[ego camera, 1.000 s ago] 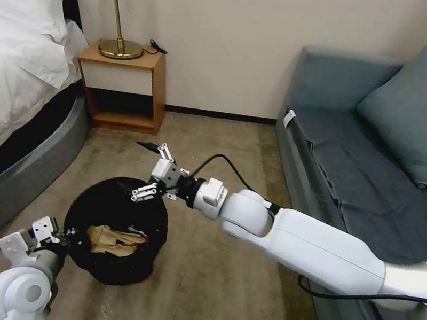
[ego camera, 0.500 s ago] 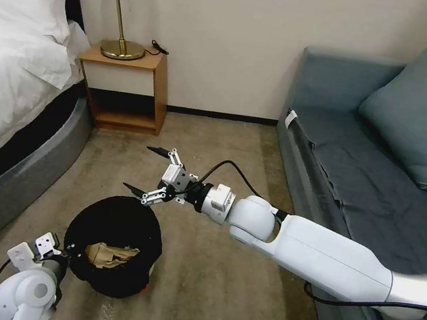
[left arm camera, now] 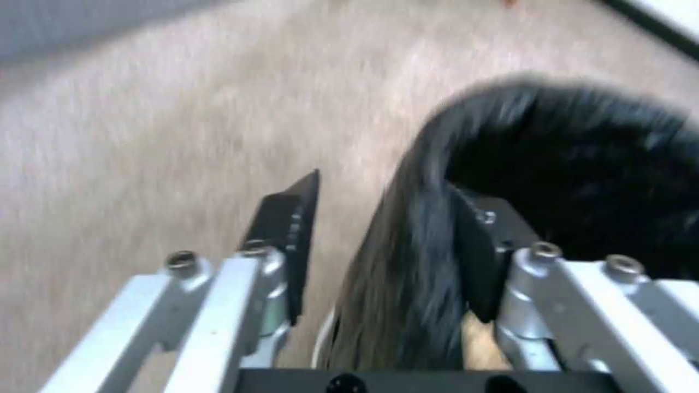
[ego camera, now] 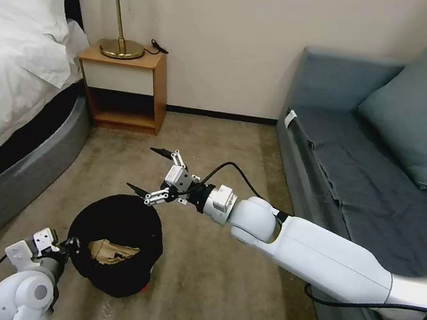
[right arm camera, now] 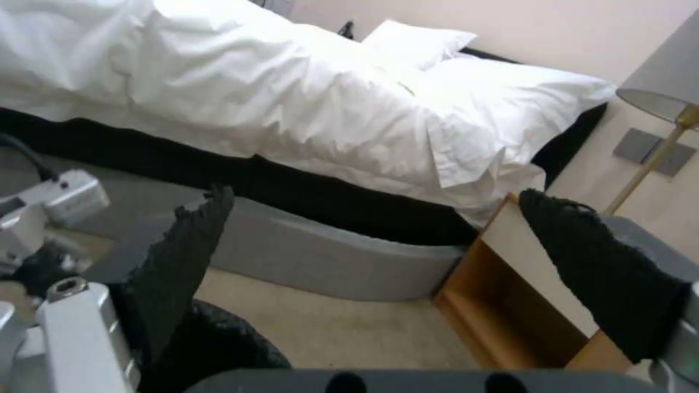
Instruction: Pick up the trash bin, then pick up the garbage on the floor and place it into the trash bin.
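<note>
Down on the beige carpet [ego camera: 213, 300] between bed [ego camera: 2, 94] and sofa [ego camera: 363, 167], the trash bin [ego camera: 116, 244] sits lined with its black bag, a sliver of red showing at its base. A crumpled tan paper bag [ego camera: 110, 252] lies inside it. The left gripper [ego camera: 67, 246] is at the bin's near-left edge; the left wrist view shows its fingers [left arm camera: 291, 229] straddling the bin's rim [left arm camera: 415, 262], one finger outside and one inside, though whether they pinch the rim cannot be told through the blur. The right gripper [ego camera: 151, 172] hangs just above and beyond the bin's far rim, its black-tipped fingers spread wide and holding nothing. From the right wrist view, those two fingers [right arm camera: 182, 256] frame the white bedding and the wooden nightstand [right arm camera: 510, 305]. A brass lamp [ego camera: 121, 10] stands on the nightstand.
</note>
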Controlling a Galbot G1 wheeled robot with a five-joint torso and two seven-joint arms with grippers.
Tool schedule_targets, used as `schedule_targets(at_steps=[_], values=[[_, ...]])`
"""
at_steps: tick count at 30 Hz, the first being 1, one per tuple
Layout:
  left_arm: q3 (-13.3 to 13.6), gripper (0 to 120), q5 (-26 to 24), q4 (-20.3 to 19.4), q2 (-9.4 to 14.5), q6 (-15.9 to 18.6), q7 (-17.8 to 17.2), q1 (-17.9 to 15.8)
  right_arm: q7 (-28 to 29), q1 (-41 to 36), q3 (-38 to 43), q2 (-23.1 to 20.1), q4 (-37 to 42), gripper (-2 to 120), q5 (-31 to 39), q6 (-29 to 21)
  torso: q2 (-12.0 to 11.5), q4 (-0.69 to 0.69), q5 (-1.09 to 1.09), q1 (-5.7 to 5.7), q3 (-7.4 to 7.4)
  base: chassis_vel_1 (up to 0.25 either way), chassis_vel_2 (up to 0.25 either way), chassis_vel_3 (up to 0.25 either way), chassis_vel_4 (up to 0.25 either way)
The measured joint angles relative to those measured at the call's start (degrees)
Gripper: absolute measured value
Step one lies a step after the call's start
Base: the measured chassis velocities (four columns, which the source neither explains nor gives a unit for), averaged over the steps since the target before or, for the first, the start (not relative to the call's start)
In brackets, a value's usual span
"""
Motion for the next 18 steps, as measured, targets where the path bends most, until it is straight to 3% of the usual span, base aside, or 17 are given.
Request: schedule_targets(at_steps=[5, 11, 14, 15, 18], values=[[-0.2, 66, 4.2, -0.6, -0.1, -4.7, 3.5, 0.3, 0.3, -0.7, 1.0, -0.1, -0.1, 100, 0.2, 0.0, 0.0, 0.00, 0.00, 0.00, 0.00, 0.000, 0.000, 0.000, 0.000], [-1.3, 90, 11.5, -2.1, -0.1, -13.5, 12.7, 1.1, 1.5, -2.9, 4.8, -1.0, 1.0, 100, 1.4, -0.5, 0.0, 0.02, 0.01, 0.00, 0.00, 0.000, 0.000, 0.000, 0.000], [-1.8, 101, 16.1, -2.9, -0.1, -19.2, 18.7, 1.6, 4.2, -8.0, 14.1, -2.8, 3.4, 100, 2.8, -2.3, 0.0, 0.02, 0.01, 0.00, -0.01, 0.000, 0.000, 0.000, 0.000], [-1.8, 101, 16.1, -2.9, -0.1, -19.2, 18.7, 1.6, 4.2, -8.0, 14.1, -2.8, 3.4, 100, 2.8, -2.3, 0.0, 0.02, 0.01, 0.00, -0.01, 0.000, 0.000, 0.000, 0.000], [-1.4, 109, 17.9, -4.4, -0.1, -21.6, 21.5, 2.3, 10.1, -17.1, 25.5, -6.1, 7.6, 100, 5.4, -4.6, 0.0, 0.00, 0.05, 0.00, 0.00, 0.000, 0.000, 0.000, 0.000]])
